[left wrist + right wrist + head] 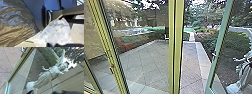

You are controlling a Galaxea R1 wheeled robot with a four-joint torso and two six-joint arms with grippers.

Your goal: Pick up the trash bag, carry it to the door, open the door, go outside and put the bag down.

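Observation:
In the head view, the green-framed glass door [220, 40] stands swung outward at the right, with a small handle [214, 54]; an opening lies between it and the yellow-green post [175, 47]. A dark, shiny trash bag [16, 23] bulges large in the left wrist view. Beside it is a clear, whitish plastic bag [56, 31], close above the dark edge of my left gripper [53, 45]; whether it is gripped cannot be made out. Dark parts of my right gripper [42, 92] show in the right wrist view, with the door's frame [20, 63] beyond.
Paving [144, 65] spreads outside behind the fixed glass, and a paved path [191, 62] runs away through the opening. Bushes [211, 41] border it. A pale winged statue [46, 77] stands beyond the door glass. Light floor tiles [78, 33] lie below the bags.

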